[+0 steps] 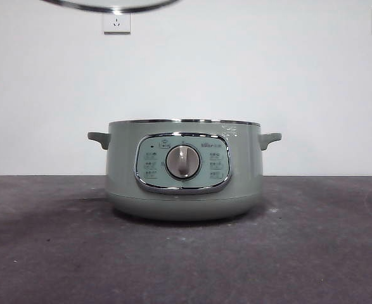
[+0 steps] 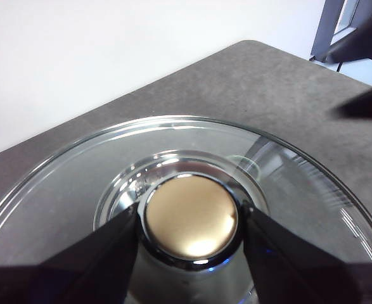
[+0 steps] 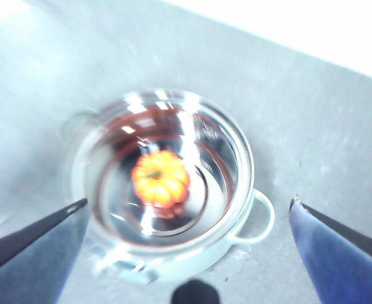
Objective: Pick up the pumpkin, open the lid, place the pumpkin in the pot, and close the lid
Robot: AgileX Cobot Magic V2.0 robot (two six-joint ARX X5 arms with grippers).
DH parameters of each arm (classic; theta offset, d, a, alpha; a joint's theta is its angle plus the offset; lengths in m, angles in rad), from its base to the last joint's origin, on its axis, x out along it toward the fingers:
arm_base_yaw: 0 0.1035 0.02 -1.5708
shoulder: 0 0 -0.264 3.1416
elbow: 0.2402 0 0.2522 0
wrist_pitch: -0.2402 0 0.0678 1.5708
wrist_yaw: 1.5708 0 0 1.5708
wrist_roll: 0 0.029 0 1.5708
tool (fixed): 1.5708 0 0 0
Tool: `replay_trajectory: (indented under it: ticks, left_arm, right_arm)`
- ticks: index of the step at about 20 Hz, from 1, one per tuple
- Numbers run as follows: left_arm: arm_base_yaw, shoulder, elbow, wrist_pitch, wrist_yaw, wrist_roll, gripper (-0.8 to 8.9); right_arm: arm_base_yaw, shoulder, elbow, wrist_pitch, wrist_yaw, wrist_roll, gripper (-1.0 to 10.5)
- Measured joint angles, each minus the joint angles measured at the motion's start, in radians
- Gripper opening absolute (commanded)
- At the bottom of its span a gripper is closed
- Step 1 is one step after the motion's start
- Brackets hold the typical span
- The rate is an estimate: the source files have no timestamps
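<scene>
The sage-green electric pot [image 1: 184,190] stands uncovered on the dark grey table [image 1: 46,253], its silver dial [image 1: 183,162] facing the front camera. The orange pumpkin [image 3: 161,178] lies inside the pot, on its shiny bottom. The left gripper [image 2: 191,223] pinches the knob [image 2: 191,218] of the glass lid [image 2: 78,183], held high above the pot. The right gripper [image 3: 189,212] hangs above the pot, its 2 jaws spread wide and holding nothing.

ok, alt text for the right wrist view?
Looking down into the open pot, the pumpkin lies on its shiny bottom. The right gripper hangs above with jaws wide open, one tip at each side of the picture; the grey table lies around the pot. The picture is slightly blurred.
</scene>
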Motion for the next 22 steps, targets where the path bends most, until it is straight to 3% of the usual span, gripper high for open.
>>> replay_trajectory:
  ticks: [7,22]
  left_arm:
    - [-0.007,0.187,0.000,0.161,0.026,0.002,-0.08]
    - [-0.053,0.457,0.000,0.367,0.022,0.006,-0.09]
  right_arm:
    - [0.002,-0.246,0.000,-0.140,-0.001,0.024,6.0]
    - [0.002,-0.361,0.000,-0.293,-0.001,0.035,6.0]
